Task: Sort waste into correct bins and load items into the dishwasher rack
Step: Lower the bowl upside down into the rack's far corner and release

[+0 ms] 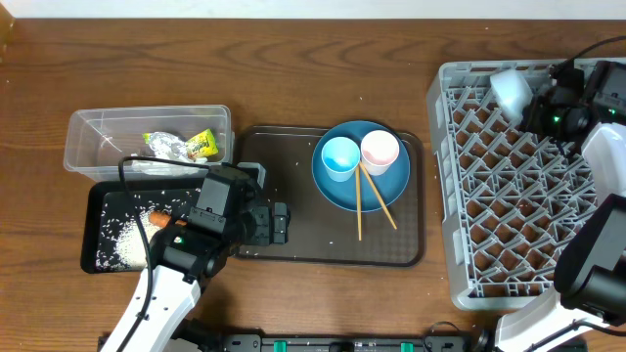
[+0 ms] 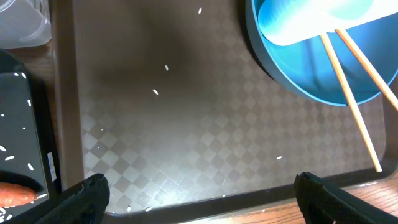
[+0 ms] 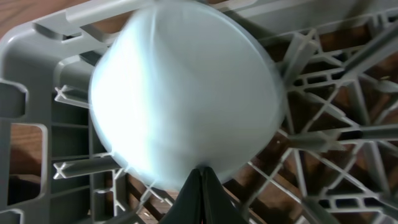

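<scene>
The light-blue bowl [image 1: 511, 88] lies tipped in the back-left corner of the grey dishwasher rack [image 1: 509, 215]. It fills the right wrist view, blurred [image 3: 186, 93]. My right gripper [image 3: 202, 171] is shut, its tips at the bowl's lower edge with nothing seen between them. The dark-blue plate [image 1: 386, 181] sits on the brown tray [image 1: 293, 244] and carries the light-blue cup [image 1: 340, 156], the pink cup [image 1: 380, 150] and the chopsticks [image 1: 377, 200]. My left gripper [image 2: 199, 186] hangs wide open over the tray's near edge, left of the plate [image 2: 298, 81].
A clear tub [image 1: 88, 132] at the left holds the silver-and-yellow wrapper [image 1: 191, 147]. In front of it a black tray [image 1: 103, 205] holds rice [image 1: 122, 240] and the carrot [image 1: 156, 220]. Loose rice grains [image 2: 155, 92] dot the brown tray.
</scene>
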